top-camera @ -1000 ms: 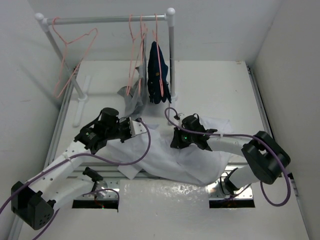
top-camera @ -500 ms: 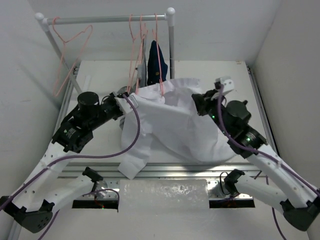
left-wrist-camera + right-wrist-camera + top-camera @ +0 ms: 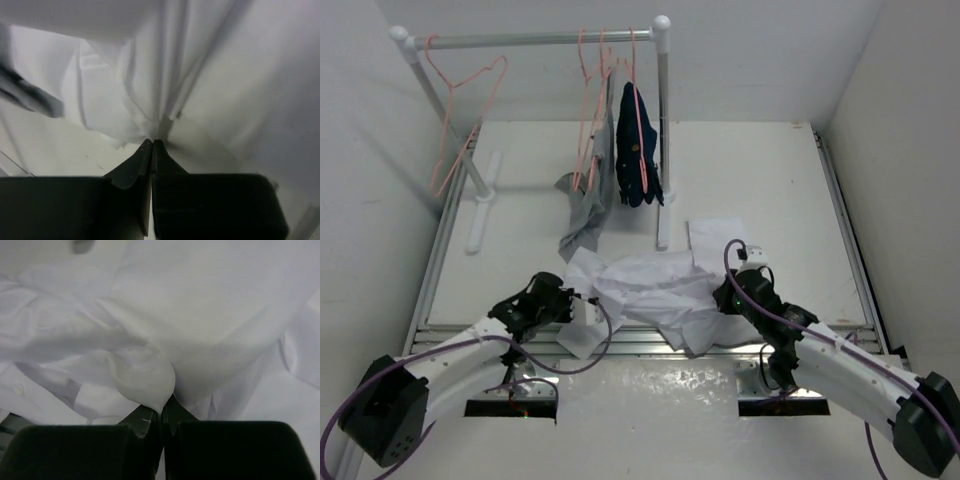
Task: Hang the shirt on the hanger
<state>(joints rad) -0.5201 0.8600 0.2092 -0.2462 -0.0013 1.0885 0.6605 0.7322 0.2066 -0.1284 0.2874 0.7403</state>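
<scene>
The white shirt [image 3: 650, 285] lies crumpled on the table near the front edge, between both arms. My left gripper [image 3: 582, 312] is at the shirt's left edge, and the left wrist view shows it [image 3: 151, 141] shut on a pinch of shirt cloth [image 3: 150, 80]. My right gripper [image 3: 725, 297] is at the shirt's right side, and the right wrist view shows it [image 3: 164, 409] shut on a fold of the shirt [image 3: 145, 372]. An empty salmon-pink hanger [image 3: 454, 86] hangs at the left end of the rail, far from both grippers.
A white tube rail [image 3: 535, 40] stands at the back on two posts. More pink hangers [image 3: 588, 90] hang near its right end, with a grey garment [image 3: 582, 205] and a navy-blue garment [image 3: 636, 150]. The right post's foot [image 3: 663, 235] stands just behind the shirt.
Half a second ago both grippers held the shirt spread high near the rail. They have since come down and back to the front edge, and the shirt now lies bunched on the table.
</scene>
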